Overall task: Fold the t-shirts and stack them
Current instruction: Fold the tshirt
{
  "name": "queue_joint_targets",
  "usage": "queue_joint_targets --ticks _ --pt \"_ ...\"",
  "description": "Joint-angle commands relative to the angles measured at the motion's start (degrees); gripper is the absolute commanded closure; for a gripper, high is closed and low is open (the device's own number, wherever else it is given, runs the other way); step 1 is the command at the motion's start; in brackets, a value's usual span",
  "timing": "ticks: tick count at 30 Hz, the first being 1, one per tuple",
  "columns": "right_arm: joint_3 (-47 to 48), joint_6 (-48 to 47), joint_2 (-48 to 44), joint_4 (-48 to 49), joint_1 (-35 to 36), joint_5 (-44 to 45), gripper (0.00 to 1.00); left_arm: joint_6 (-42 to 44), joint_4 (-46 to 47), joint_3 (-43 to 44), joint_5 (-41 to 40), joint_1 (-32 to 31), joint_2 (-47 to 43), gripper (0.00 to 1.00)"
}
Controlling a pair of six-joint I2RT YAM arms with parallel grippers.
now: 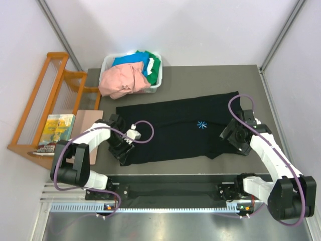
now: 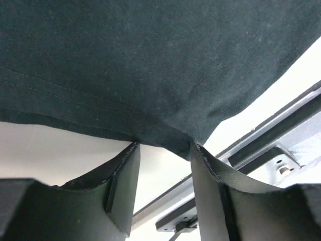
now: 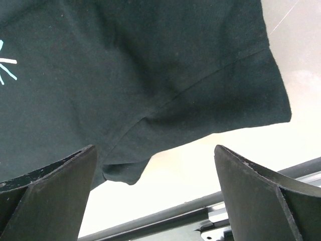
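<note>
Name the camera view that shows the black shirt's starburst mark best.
Top external: the whole starburst mark shows on the black shirt. Right wrist catches only a few rays at its left edge; left wrist shows none, just plain cloth.

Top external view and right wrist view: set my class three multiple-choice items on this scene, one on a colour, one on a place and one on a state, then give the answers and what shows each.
1. What colour is the starburst mark on the black t-shirt?
A) red B) yellow C) light blue

2. Where do the pink t-shirt, the blue t-shirt and the green t-shirt lie?
A) on the black t-shirt B) in the white bin C) hanging from a gripper

3. How is the right gripper?
A) open, holding nothing B) shut on a sleeve C) shut on nothing

Answers:
1 C: the mark shows pale blue against the black cloth.
2 B: all three are heaped inside the bin.
3 A: its fingers stand wide apart, and the cloth beyond them is ungripped.
</note>
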Motion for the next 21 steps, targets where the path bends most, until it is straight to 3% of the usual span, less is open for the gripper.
queue_joint_targets --ticks 1,8,12,19,21 --pt "2.6 -1.4 -0.1 0.5 -2.0 1.1 0.0 0.0 1.4 1.0 0.2 0.0 3.2 0.51" --pt "1.8 -2.6 -0.9 -0.5 -7.7 3.6 0.0 -0.3 1.6 0.9 0.0 -0.2 2.6 0.54" --pt "-1.2 -3.9 1.1 2.6 -11.3 1.3 0.0 -0.8 1.9 1.1 -0.4 -0.2 2.6 0.58" --pt "-5.0 -4.2 5.8 6.6 -11.8 -3.5 0.0 -1.6 2.4 1.2 -1.3 -0.2 1.8 0.64" --pt "-5.4 -4.2 6.0 7.8 -11.8 -5.0 0.1 -1.7 2.3 1.6 -1.4 -0.2 1.8 0.65"
